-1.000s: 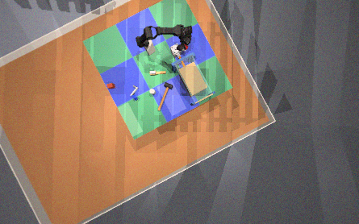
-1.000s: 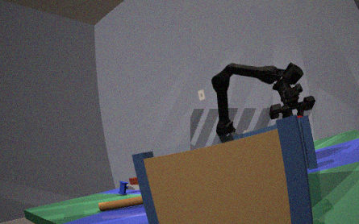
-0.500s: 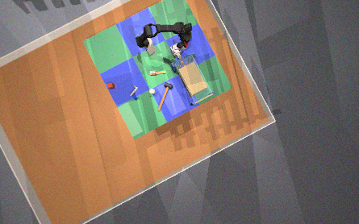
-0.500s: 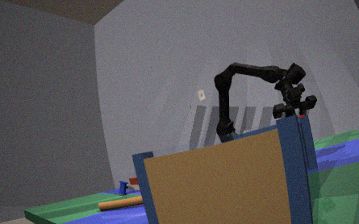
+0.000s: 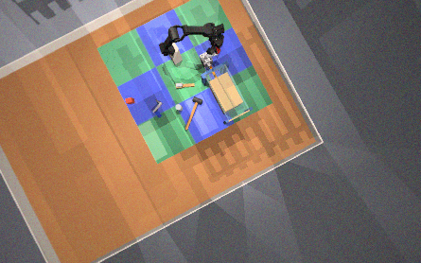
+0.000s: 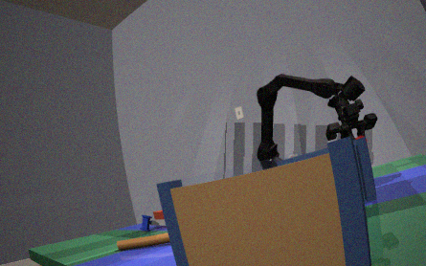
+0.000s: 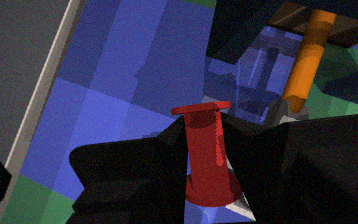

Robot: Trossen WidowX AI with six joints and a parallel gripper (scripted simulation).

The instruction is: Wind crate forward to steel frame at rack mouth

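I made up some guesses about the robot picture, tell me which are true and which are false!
1. The pincer is squeezing a red handle. True.
2. A hammer with an orange shaft lies on the checkered mat. True.
3. The mat is red and yellow. False: its squares are blue and green.
4. The little red block sits on top of the crate. False: it lies on the mat's far side, well apart from the crate.
5. The robot arm is white. False: it is black.
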